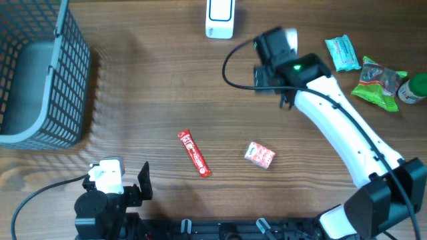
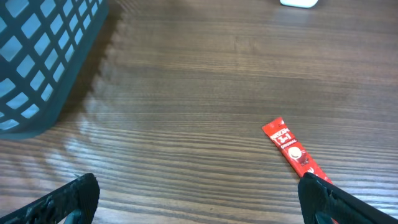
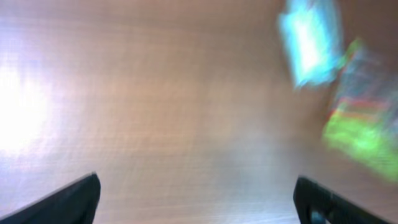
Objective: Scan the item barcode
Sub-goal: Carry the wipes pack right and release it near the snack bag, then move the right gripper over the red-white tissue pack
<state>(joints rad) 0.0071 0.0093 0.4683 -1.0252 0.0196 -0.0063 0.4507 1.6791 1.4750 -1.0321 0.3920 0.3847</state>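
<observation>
Two arms share a brown wood-grain table (image 1: 153, 80), and each ends in fingers spread wide with nothing held. From where I stand, the left gripper (image 2: 199, 198) is raised above the near-left edge of the table. Its black fingertips show at either side of its wrist view, with bare wood between them. The right gripper (image 3: 196, 194), on its white arm (image 1: 347, 127), reaches to the far side of the table, near the white barcode scanner (image 1: 220, 20) and to its right. The scanner lies at the far edge, about the middle. The right wrist view is smeared, so only the parted fingers, bare wood and blurs of colour read there. A slim red stick sachet (image 1: 193, 153) lies flat and slanting near the middle of the table, ahead and to the right of the left gripper, touched by nothing. A small red-and-white packet (image 1: 259, 155) lies to its right, apart from it and free of both grippers. Well apart from these, at the far right, lie a teal foil packet (image 1: 343, 53) and a green crinkled bag (image 1: 377, 85) with red print. A round green-topped container (image 1: 415, 88) sits just beside the bag at the picture's edge. A grey plastic lattice basket (image 1: 73, 73) stands at the far left. I cannot tell where the barcode sits on any item.
</observation>
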